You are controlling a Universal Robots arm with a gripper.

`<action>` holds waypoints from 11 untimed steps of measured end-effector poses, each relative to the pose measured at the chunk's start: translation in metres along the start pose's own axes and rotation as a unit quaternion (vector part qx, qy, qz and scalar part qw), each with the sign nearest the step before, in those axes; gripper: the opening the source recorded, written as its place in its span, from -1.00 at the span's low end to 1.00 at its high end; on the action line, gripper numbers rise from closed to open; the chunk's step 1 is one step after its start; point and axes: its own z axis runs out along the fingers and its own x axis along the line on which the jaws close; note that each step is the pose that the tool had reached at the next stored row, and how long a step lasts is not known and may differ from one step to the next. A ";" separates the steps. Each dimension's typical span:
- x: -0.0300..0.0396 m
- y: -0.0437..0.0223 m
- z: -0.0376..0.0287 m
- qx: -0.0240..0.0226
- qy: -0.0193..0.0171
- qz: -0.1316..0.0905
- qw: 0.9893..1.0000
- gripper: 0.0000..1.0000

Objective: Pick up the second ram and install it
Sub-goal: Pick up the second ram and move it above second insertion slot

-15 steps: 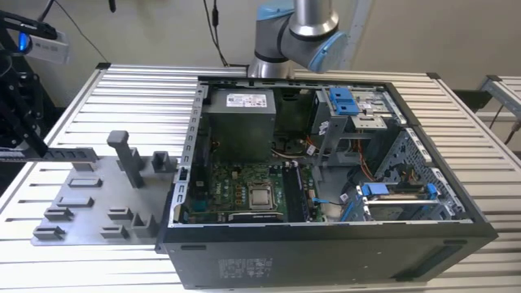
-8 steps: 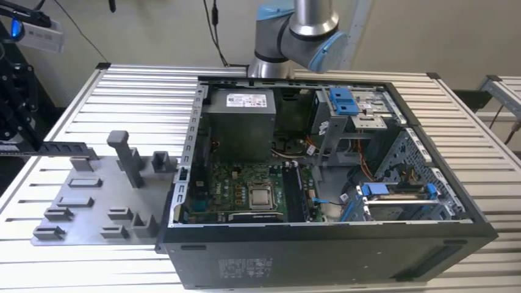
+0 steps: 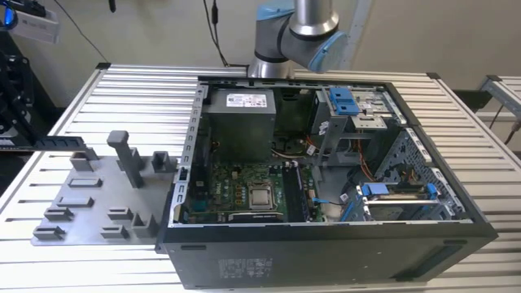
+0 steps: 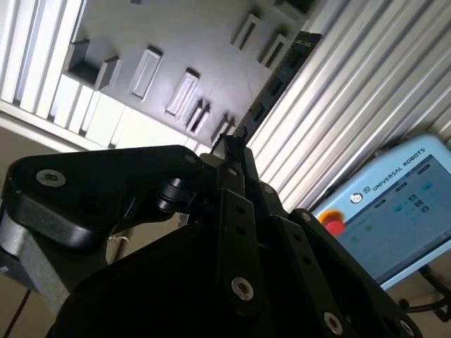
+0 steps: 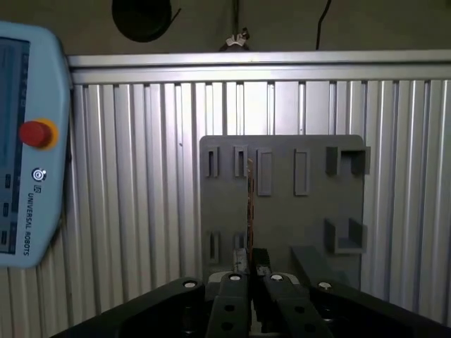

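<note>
The second ram (image 3: 61, 144) is a thin dark stick with black chips. In the exterior view it reaches in level from that view's left edge, above the grey fixture plate (image 3: 89, 201). In the second wrist view my gripper (image 4: 232, 146) is shut on one end of the ram (image 4: 271, 84), and the rest of the stick points away from the fingers. The first wrist view shows the ram (image 5: 249, 204) edge-on, rising from the gripper (image 5: 252, 262) in front of the fixture plate (image 5: 282, 211).
The open computer case (image 3: 326, 256) stands at the exterior view's right, with the motherboard's long black sockets (image 3: 294, 189) inside. Grey blocks and posts (image 3: 122, 155) rise from the fixture plate. A teach pendant (image 5: 28, 141) lies on the ribbed aluminium table (image 3: 130, 85).
</note>
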 end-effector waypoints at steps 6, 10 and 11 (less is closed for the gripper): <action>0.0001 -0.0001 -0.0053 0.000 0.000 0.000 1.000 -0.72; 0.0000 -0.0001 -0.0055 0.000 0.000 0.000 1.000 -0.72; 0.0000 -0.0001 -0.0058 0.000 0.000 0.000 1.000 -0.72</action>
